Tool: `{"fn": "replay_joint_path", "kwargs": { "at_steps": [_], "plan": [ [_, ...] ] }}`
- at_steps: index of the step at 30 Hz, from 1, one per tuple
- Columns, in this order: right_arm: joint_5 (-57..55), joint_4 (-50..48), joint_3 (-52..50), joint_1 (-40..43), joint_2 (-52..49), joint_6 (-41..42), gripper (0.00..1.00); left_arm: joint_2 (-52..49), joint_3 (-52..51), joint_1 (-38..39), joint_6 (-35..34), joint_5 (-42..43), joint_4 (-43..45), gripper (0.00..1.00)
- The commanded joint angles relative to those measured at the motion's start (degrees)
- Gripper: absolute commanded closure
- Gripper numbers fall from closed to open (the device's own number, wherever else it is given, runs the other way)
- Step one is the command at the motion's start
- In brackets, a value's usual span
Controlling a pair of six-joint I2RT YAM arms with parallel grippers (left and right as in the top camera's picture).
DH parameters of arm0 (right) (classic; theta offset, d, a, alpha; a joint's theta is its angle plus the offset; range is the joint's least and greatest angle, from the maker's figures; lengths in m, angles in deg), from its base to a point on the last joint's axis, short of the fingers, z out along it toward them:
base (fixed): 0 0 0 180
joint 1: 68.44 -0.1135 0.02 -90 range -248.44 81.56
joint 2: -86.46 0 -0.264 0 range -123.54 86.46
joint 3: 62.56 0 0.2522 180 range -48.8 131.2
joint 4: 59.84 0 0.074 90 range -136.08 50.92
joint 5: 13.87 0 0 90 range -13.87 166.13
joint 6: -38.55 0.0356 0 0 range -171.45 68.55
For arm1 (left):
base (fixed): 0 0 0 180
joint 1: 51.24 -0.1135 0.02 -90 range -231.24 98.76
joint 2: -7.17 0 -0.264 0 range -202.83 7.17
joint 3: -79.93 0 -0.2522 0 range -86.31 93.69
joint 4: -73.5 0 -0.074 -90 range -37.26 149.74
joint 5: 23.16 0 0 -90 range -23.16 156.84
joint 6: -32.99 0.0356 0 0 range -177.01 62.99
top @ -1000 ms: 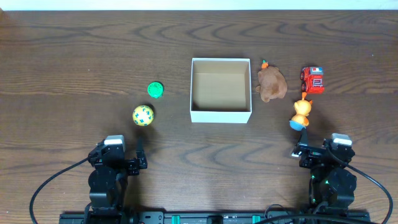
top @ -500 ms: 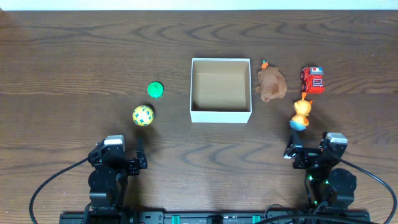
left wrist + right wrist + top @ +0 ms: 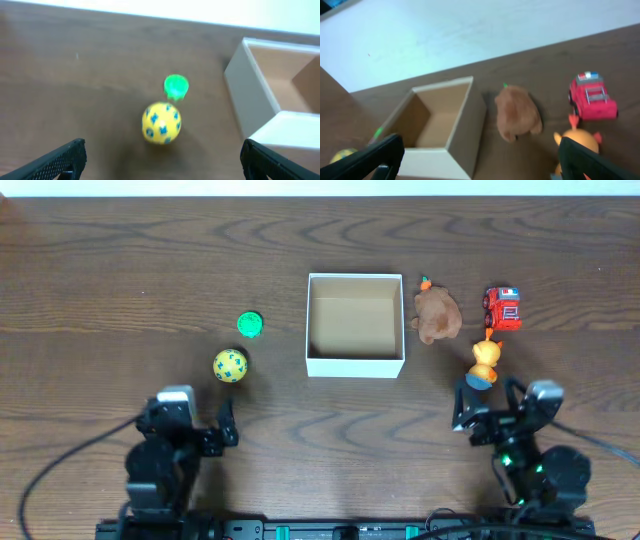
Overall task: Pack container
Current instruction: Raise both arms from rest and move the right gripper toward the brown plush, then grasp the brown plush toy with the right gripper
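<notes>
Station report, remote console.

1. The container (image 3: 355,367) sits upright at the centre of the wooden table (image 3: 120,280). Its walls are white and its tan inside floor shows bare. It is my reference for every position below.

2. Left of the container: a green disc (image 3: 250,325) lies level with its middle, well apart from its wall. A yellow ball with blue marks (image 3: 230,365) lies a little further left, toward the robot's side.

3. Right of the container: a brown plush toy (image 3: 437,315) lies just beside the right wall, with a narrow gap between them. Beyond the plush stands a red truck (image 3: 502,308). An orange and blue toy (image 3: 483,362) lies off the container's front right corner, on the robot's side of the truck; I cannot tell whether those two touch.

4. The left gripper (image 3: 163,150) is left of the container on the robot's side, its fingers spread wide, and the ball lies ahead of them.

5. The right gripper (image 3: 480,147) is right of the container on the robot's side, near the orange and blue toy. Its fingers are likewise spread wide.

6. All toys lie on the table outside the container.
</notes>
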Motion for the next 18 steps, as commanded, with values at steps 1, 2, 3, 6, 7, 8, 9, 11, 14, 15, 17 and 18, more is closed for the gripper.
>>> {"fn": "replay_joint_path", "kwargs": {
  "at_steps": [1, 2, 3, 6, 7, 8, 9, 11, 14, 15, 17, 18],
  "plan": [
    [0.85, 0.85, 8.79, -0.52, -10.19, -0.9, 0.01, -9.51, 9.11, -0.35, -1.16, 0.61, -1.73, 0.02],
    [1.03, 1.57, 11.1, -0.52, -13.16, -1.51, 0.01, -12.0, 11.21, -0.35, -1.14, 0.61, -2.6, 0.02],
    [1.07, 3.5, 15.72, -0.52, -18.64, -2.99, 0.01, -16.68, 15.08, -0.35, -1.14, 0.61, -4.28, 0.02],
    [1.05, 9.03, 25.88, -0.59, -29.51, -6.84, 0.01, -25.38, 22.16, -0.35, -1.11, 0.59, -7.39, 0.02],
    [1.05, 11.85, 30.34, -0.74, -33.92, -8.52, 0.01, -28.83, 24.85, -0.35, -1.09, 0.59, -8.55, 0.02],
    [1.03, 15.04, 35.1, -0.96, -38.34, -10.1, 0.01, -31.74, 27.06, -0.35, -0.9, 0.59, -9.31, 0.02],
    [1.03, 17.88, 39.19, -1.25, -42.18, -11.37, 0.01, -34.58, 29.16, -0.35, -0.66, 0.59, -9.99, 0.02],
    [0.15, 24.52, 48.26, -2.19, -50.51, -14.05, 0.01, -40.35, 33.33, -0.35, 0.33, 0.59, -11.52, 0.02],
    [-5.75, 34.14, 61.18, -4.28, -62.97, -16.02, 0.01, -48.33, 39.01, -0.48, 1.95, 0.57, -14.36, 0.02],
    [-7.3, 36.11, 64.08, -4.81, -66.23, -16.26, 0.01, -49.86, 40.04, -0.63, 1.95, 0.57, -14.82, 0.02],
    [-8.9, 38.88, 69.31, -5.51, -73.05, -16.24, 0.01, -53.33, 41.72, -1.44, 1.92, 0.57, -15.15, 0.02],
    [-8.87, 39.41, 70.79, -5.62, -75.63, -16.2, 0.01, -54.45, 42.01, -1.92, 1.9, 0.59, -15.08, 0.02]
  ]
}}
